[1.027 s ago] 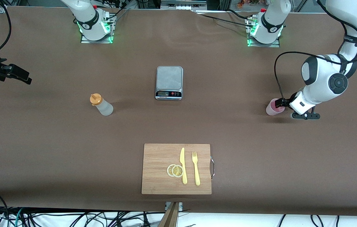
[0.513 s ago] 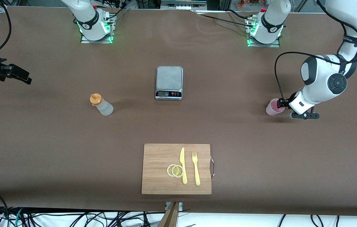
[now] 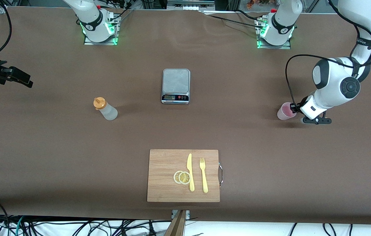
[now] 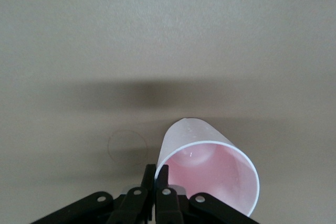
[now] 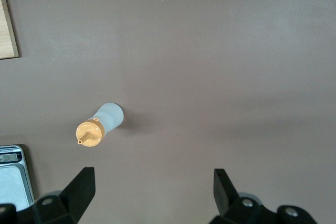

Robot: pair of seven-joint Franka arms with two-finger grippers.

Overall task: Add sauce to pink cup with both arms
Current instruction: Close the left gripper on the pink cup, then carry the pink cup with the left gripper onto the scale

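The pink cup (image 3: 285,111) is toward the left arm's end of the table. My left gripper (image 3: 293,107) is shut on its rim, one finger inside and one outside. In the left wrist view the cup (image 4: 210,169) leans away from the gripper (image 4: 156,174). The sauce bottle (image 3: 106,109), whitish with an orange cap, stands alone toward the right arm's end; it also shows in the right wrist view (image 5: 100,127). My right gripper (image 3: 24,80) is open and empty, held over the table's edge at the right arm's end, well apart from the bottle; its own view shows the bottle, part of the scale and a corner of the cutting board.
A grey kitchen scale (image 3: 176,86) sits mid-table, farther from the front camera than the bottle. A wooden cutting board (image 3: 164,164) lies near the front edge with a yellow knife (image 3: 190,172), a yellow fork (image 3: 203,175) and lemon slices (image 3: 182,177).
The left arm's wrist has shifted slightly and the pink cup has moved a touch with it. The right arm and the bottle have not moved.
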